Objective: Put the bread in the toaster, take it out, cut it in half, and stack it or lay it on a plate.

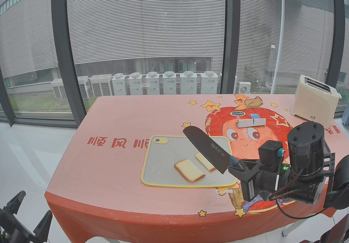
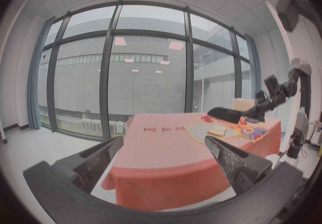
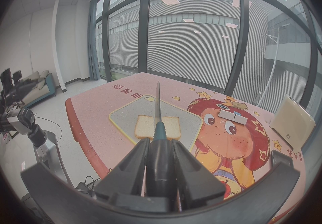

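Bread point(image 1: 189, 170) lies on cutting board point(image 1: 163, 162), apparently in two pieces. Right gripper point(image 1: 235, 168) is clamped on knife point(image 1: 209, 149), blade raised above bread. Left gripper point(image 2: 163, 141) hangs spread, empty. Risk: unsupported pieces may skid under an off-centre blade.

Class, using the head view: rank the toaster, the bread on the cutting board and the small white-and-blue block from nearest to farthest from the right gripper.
From the right gripper, which holds the knife:
1. The bread, on the cutting board, toward the robot's left.
2. The white-and-blue block, farther back on the tablecloth.
3. The toaster, at the far right corner.
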